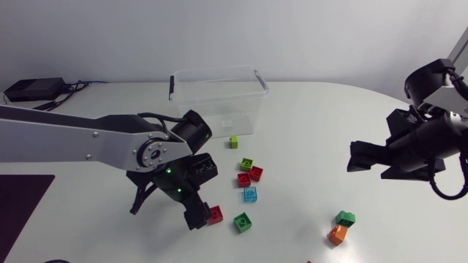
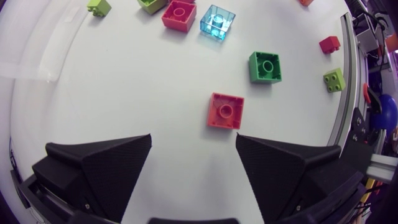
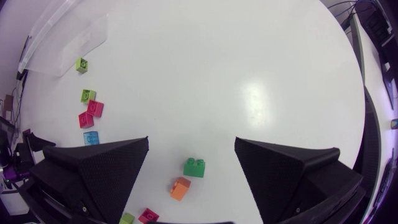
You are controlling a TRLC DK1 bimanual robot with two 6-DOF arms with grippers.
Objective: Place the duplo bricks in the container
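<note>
Several duplo bricks lie loose on the white table. A red brick (image 2: 225,111) (image 1: 216,213) sits just ahead of my open left gripper (image 2: 193,146) (image 1: 200,191), nearer its right finger and untouched. Beyond it lie a green brick (image 2: 265,66) (image 1: 243,221), a clear blue brick (image 2: 217,22) (image 1: 250,194) and another red brick (image 2: 178,15). The clear plastic container (image 1: 216,98) (image 3: 62,43) stands at the back. My right gripper (image 1: 368,166) (image 3: 191,149) hangs open and empty above the table, over a green brick (image 3: 195,167) (image 1: 346,218) and an orange brick (image 3: 180,188) (image 1: 337,234).
A small lime brick (image 1: 234,142) (image 3: 81,64) lies right in front of the container. Two red bricks (image 1: 256,173) and a lime one (image 1: 247,164) cluster mid-table. A black box with cables (image 1: 31,89) sits at the back left, a dark mat (image 1: 18,204) at the front left.
</note>
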